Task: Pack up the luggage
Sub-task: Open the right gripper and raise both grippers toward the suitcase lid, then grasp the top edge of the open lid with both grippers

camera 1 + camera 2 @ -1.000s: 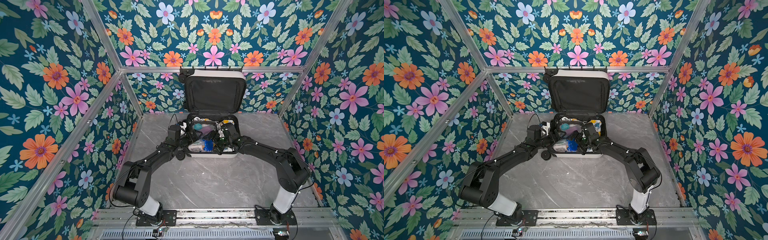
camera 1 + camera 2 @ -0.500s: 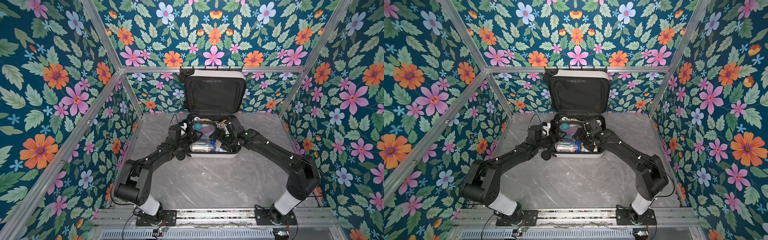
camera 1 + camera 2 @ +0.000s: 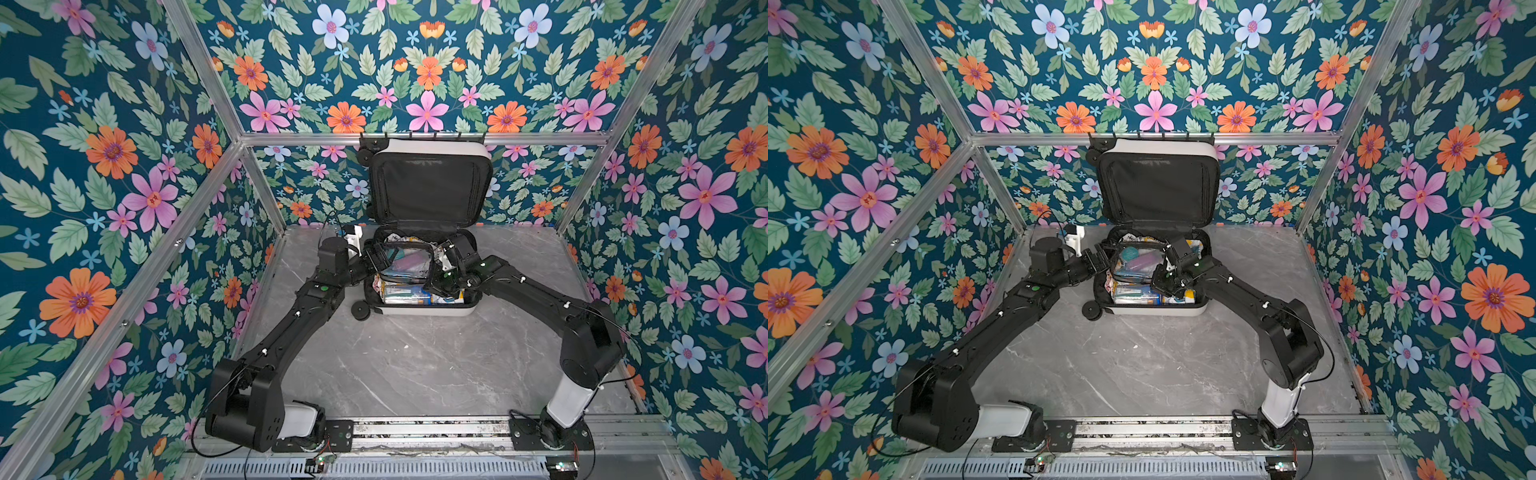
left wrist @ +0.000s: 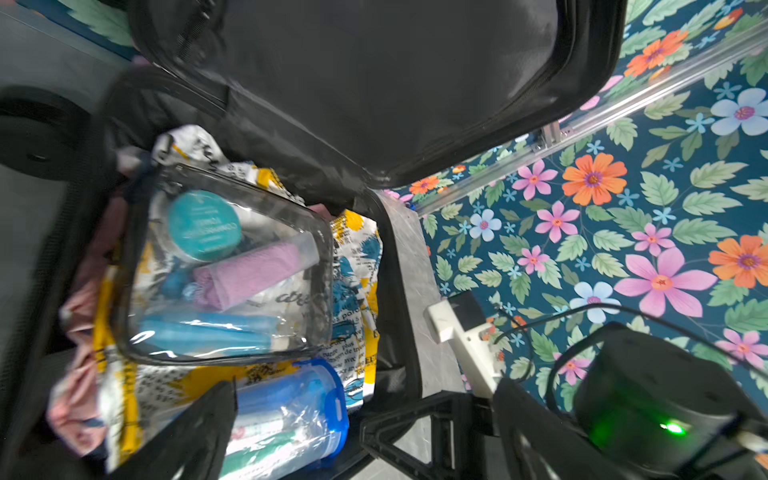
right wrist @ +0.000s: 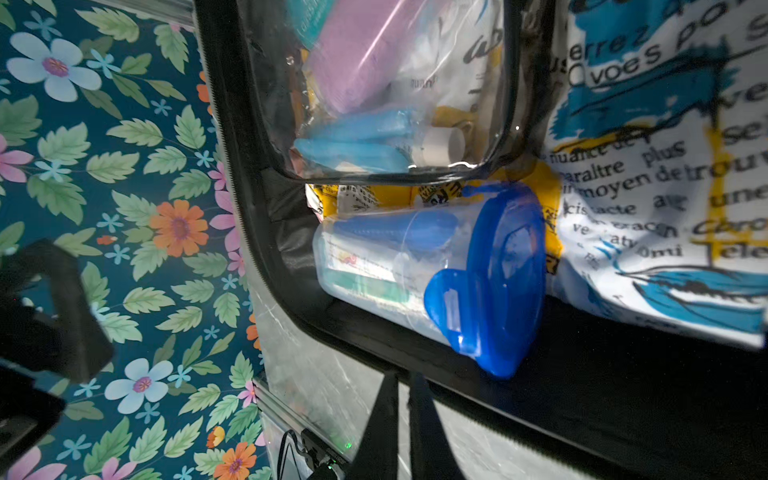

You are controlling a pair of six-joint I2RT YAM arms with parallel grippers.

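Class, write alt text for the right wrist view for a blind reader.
A clear tub with a blue lid lies on its side in the open luggage, beside a clear toiletry pouch and printed cloth. The right gripper, shut and empty, hovers nearby.

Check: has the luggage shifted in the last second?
No. The luggage stays put: its lid's top edge still meets the rear frame rail at the same spot.

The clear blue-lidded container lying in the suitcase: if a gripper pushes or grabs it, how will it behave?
Lying on its side, the round container would probably roll when nudged, though the luggage wall beside it may stop it. Its smooth, rigid-looking plastic could slip when gripped.
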